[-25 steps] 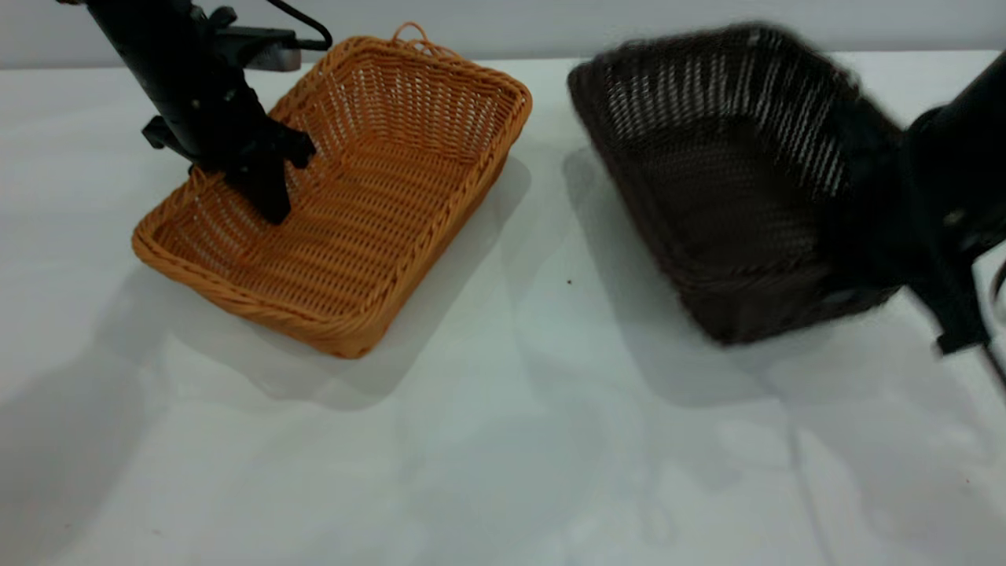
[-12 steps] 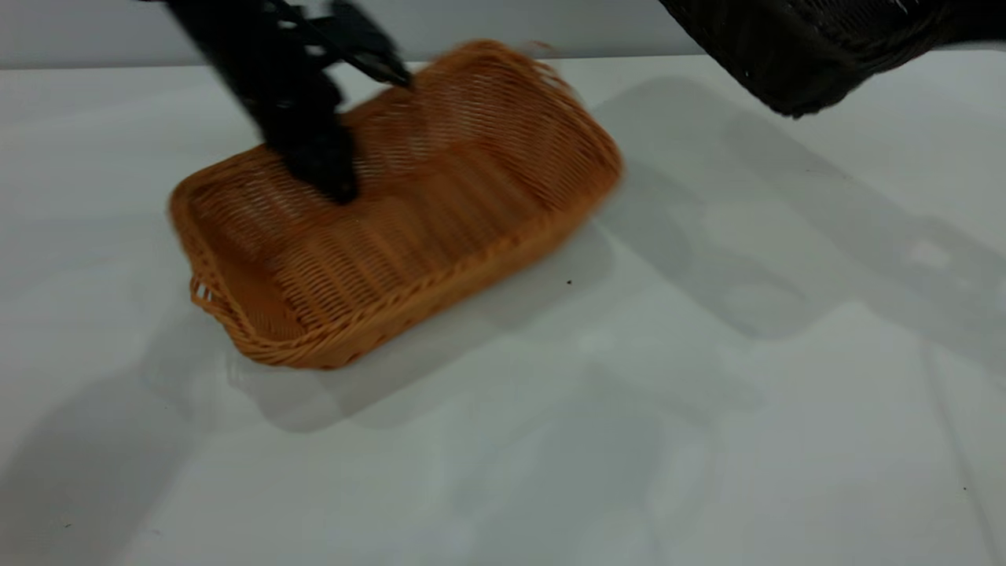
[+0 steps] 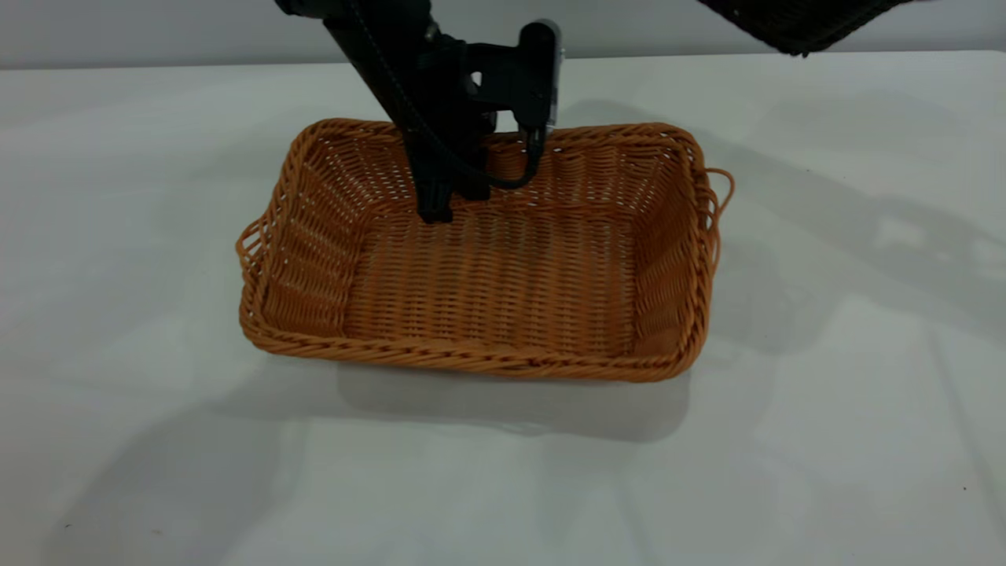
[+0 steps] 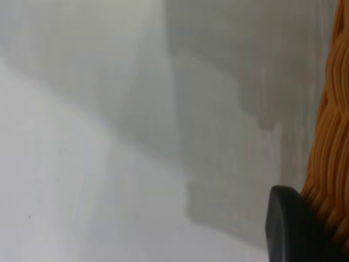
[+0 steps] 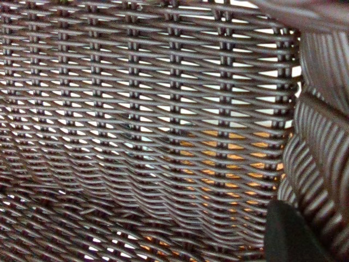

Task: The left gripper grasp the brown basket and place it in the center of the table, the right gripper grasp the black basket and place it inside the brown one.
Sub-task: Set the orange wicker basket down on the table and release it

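- The table (image 3: pixel 118 196) is a plain white top that fills the exterior view, with soft grey shadows across it.
- The brown basket (image 3: pixel 487 275) is held tilted near the middle of the table, its long sides running left to right and its open side up (a small loop handle shows at 9 o'clock and another at 3 o'clock).
- The left gripper (image 3: pixel 444 200) comes down from about 11 o'clock and meets the basket at the middle of its far long wall, at 12 o'clock on the rim. One finger (image 3: pixel 432 189) reaches down inside against the wall; the other is behind the wicker, so the grip reads as clamped on that wall.
- A small cylinder with a silver face (image 3: pixel 542 75) and a black cable (image 3: pixel 519 179) hang just right of the fingers, above the rim.
- In the left wrist view, a dark fingertip (image 4: pixel 292 229) touches the braided orange rim (image 4: pixel 332 164), with white table beyond.
- The black basket (image 3: pixel 794 20) is up in the air at about 1 o'clock, only its underside corner showing at the top edge, well apart from the brown one.
- The right gripper (image 5: pixel 289 232) shows only in its wrist view: a dark finger tip lies against the black basket's weave (image 5: pixel 136 109) and braided rim (image 5: pixel 322 142) (orange glints through the gaps). Its grip seems closed on the basket.
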You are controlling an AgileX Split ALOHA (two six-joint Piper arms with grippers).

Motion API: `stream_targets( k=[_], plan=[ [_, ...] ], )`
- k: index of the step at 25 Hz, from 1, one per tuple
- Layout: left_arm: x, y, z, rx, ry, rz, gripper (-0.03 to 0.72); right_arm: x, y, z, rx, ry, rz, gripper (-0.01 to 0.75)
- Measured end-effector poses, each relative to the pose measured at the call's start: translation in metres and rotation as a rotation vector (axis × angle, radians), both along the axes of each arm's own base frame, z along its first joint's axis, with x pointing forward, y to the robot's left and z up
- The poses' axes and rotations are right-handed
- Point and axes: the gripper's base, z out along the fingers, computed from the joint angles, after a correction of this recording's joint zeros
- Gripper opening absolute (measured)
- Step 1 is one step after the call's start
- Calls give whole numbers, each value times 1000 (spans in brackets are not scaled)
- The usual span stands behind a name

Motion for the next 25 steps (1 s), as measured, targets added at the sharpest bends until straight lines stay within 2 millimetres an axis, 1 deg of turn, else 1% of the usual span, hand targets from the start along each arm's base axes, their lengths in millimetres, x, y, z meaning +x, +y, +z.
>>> stream_targets(
  k=[4, 7, 10, 12, 14, 17, 19, 20, 22, 25],
  plan=[
    [0, -1, 0, -2, -1, 3, 105, 2, 0, 5, -6, -13, 20, 79],
    [0, -1, 1, -11, 9, 39, 109, 4, 0, 10, -12, -26, 40, 79],
    [0, 0, 2, -21, 17, 87, 139, 5, 0, 14, -14, -35, 45, 79],
    [1, 0, 2, -19, 16, 95, 174, 5, 0, 14, -12, -36, 47, 79],
    [1, 1, 3, -21, 17, 105, 228, 5, 0, 14, -12, -35, 48, 80],
    [1, 0, 3, -31, 23, 125, 346, 5, -1, 14, -11, -35, 47, 80],
    [1, 0, 3, -54, 34, 157, 412, 6, -5, 15, -3, -37, 29, 81],
    [1, -1, 3, -67, 29, 169, 440, 6, -8, 15, 2, -39, 17, 81],
    [1, -2, 7, -76, 28, 176, 468, 6, -20, 17, 28, -46, -35, 81],
    [3, -3, 26, -93, 4, 171, 480, 6, -45, 20, 70, -62, -139, 81]
  ],
)
